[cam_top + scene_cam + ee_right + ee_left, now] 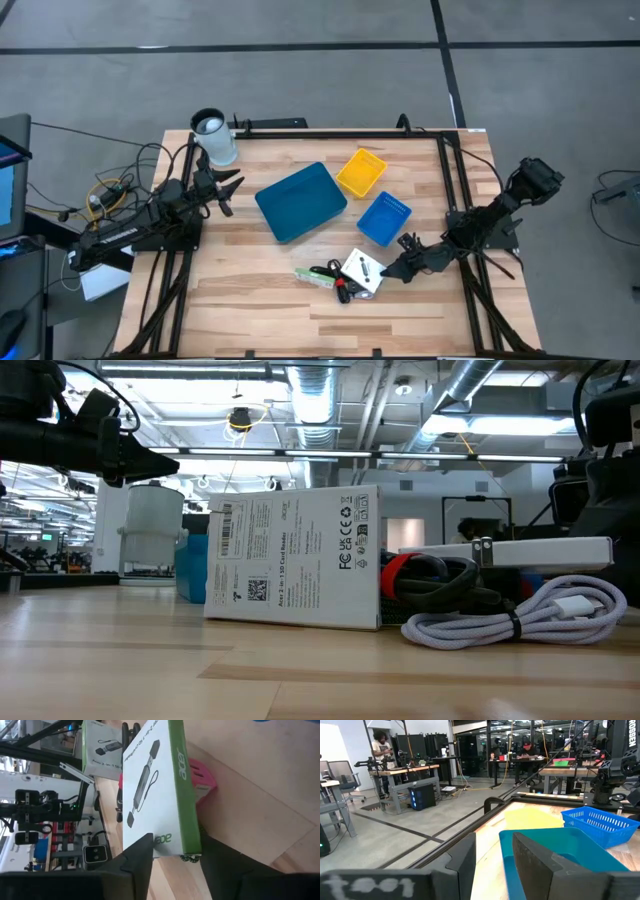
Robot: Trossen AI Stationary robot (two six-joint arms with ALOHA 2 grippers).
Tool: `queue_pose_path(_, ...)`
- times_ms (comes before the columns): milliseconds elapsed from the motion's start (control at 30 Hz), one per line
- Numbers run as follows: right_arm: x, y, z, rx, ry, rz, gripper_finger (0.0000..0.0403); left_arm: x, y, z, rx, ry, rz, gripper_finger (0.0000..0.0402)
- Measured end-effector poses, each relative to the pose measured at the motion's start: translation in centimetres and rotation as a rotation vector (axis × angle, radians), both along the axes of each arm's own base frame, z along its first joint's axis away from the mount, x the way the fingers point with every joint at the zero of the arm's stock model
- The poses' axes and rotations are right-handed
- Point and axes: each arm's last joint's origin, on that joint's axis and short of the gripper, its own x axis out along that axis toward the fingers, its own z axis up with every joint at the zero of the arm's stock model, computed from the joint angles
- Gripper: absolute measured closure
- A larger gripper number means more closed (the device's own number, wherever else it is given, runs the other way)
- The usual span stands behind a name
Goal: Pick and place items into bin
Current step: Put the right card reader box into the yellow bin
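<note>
Two grippers you should note: right gripper (172,857) fingers straddle the white Acer box (150,785), grip unconfirmed; left gripper (495,862) hangs open.

A light wooden table (250,300) holds a large blue tray (300,201), a yellow basket (361,172), a small blue basket (384,218), a white boxed packet (362,271) among small items, and a white jar (215,138).
</note>
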Motion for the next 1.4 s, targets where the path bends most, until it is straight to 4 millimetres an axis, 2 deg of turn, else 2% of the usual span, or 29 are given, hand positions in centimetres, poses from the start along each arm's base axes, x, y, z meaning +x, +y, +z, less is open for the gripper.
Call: queue_pose_path(1400, 0.03, 0.02, 0.08, 0.003, -0.008, 0.000, 0.0271, 0.00, 0.00, 0.00, 0.000, 0.000, 0.000, 0.0282)
